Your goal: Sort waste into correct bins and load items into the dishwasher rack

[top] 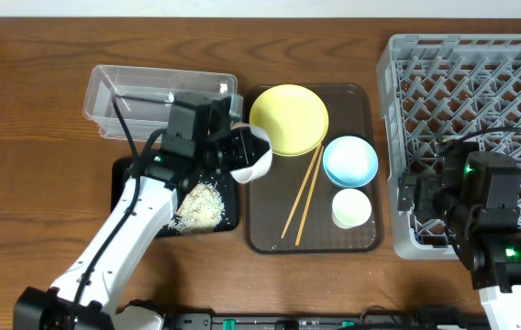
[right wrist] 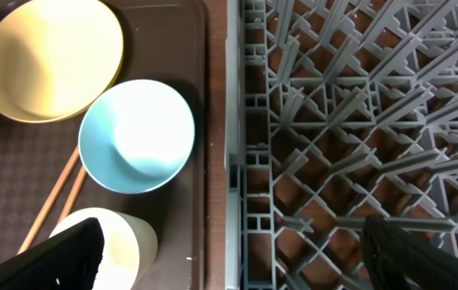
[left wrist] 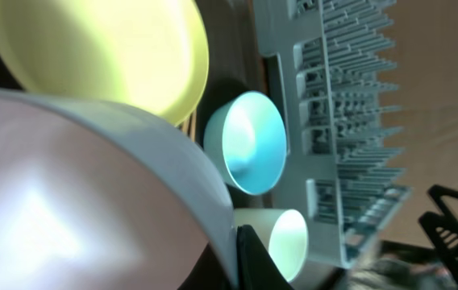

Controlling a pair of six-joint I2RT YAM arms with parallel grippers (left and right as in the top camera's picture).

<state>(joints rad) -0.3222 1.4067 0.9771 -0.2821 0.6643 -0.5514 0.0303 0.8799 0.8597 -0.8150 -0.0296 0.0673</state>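
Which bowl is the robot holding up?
The white bowl, tilted in the left gripper; the blue bowl sits upright on the brown tray.

Brown wood-grain table (top: 31, 137) — evenly lit

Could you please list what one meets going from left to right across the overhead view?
In order: clear tub → white bowl → yellow plate → light blue bowl → dishwasher rack.
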